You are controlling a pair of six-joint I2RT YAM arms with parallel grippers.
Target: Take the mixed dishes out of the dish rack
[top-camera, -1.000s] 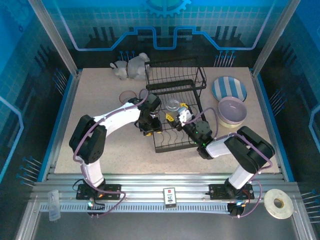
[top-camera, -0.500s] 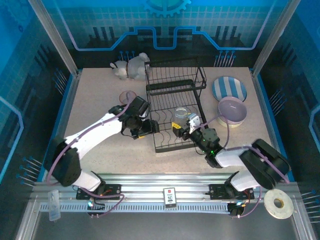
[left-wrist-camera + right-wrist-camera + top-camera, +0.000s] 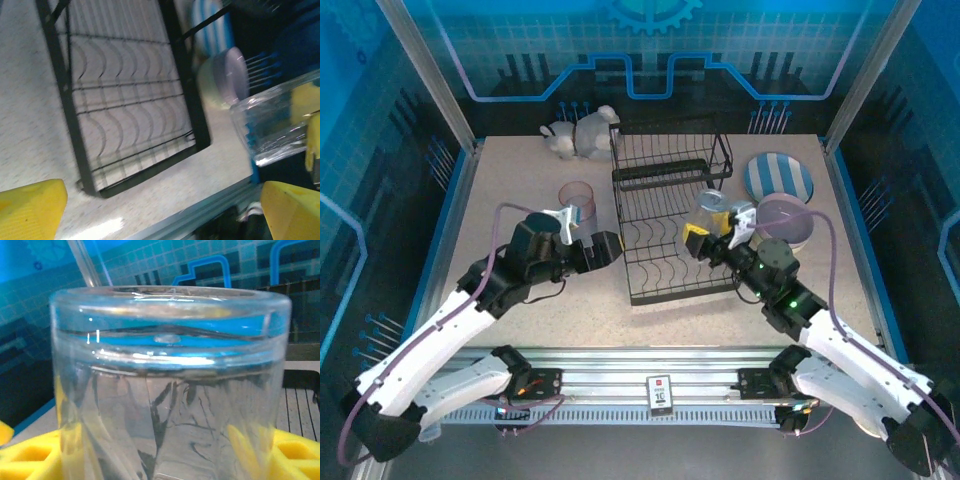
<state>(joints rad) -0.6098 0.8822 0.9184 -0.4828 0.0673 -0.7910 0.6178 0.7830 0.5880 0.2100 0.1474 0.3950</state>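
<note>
Top external view puts the dish rack [image 3: 670, 215] at mid-frame, its curved slots and raised tier looking bare, so the unloading seems nearly done. Several dishes are already out on the worktop [image 3: 520, 180]. The pink tumbler [image 3: 577, 200] stands just left of the rack. Toward the right of the frame lies the striped plate [image 3: 778, 180], with the lavender bowl [image 3: 786, 222] just below it, seated in what looks like the pale green bowl [image 3: 209, 80]. The last piece, the blue-grey tumbler [image 3: 711, 205], is clamped in the right claw [image 3: 715, 228] at the rack's right edge, apparently lifted off the wire. The right wrist view shows it between the yellow pads [image 3: 295, 452], and it is not yet set down. The left claw [image 3: 608, 247] hangs beside the rack's left side, fingers wide apart and empty.
</note>
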